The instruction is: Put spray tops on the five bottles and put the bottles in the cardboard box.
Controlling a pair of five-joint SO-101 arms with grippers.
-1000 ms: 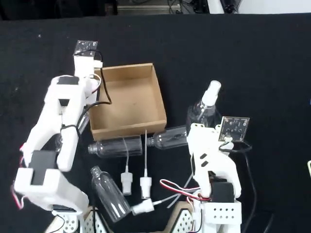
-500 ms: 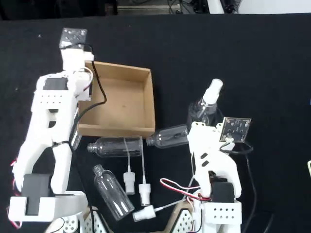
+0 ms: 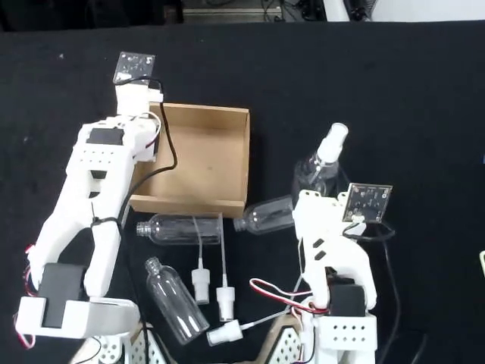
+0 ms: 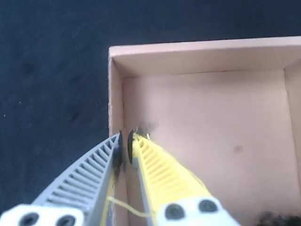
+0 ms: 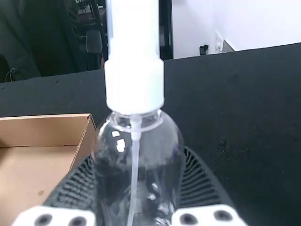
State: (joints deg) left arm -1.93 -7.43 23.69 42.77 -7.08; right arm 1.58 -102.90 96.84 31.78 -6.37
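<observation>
While my left gripper (image 4: 124,141) is clamped on the nine o'clock wall of the cardboard box (image 3: 201,163), grey finger outside and yellow finger inside, my right gripper (image 5: 136,186) is wrapped round the belly of the capped bottle (image 5: 136,155). That bottle is held upright in the air at three o'clock of the box, apart from it over the black table (image 3: 379,91). Its spray top (image 5: 135,70) sits on the neck and the dip tube hangs down inside.

I judge this bottle empty and very light. Its thin clear walls would give under a hard squeeze, and its smooth skin could slip. So the belly, where my fingers sit low and wide, is the place to hold. The white top makes it a little top-heavy, and taking it by the head might twist the top loose.

The box is light too, and its wall bends. Pinching it should keep it from sliding when a bottle goes in.

At six o'clock of the box the first bare bottle (image 3: 182,229) lies on its side just beside the near wall. The second bare bottle (image 3: 265,214) lies near the five o'clock corner. The third bare bottle (image 3: 176,302) lies farther toward six, beside the loose spray tops (image 3: 201,284). Those bottles would roll easily, so I would take each across its middle.
</observation>
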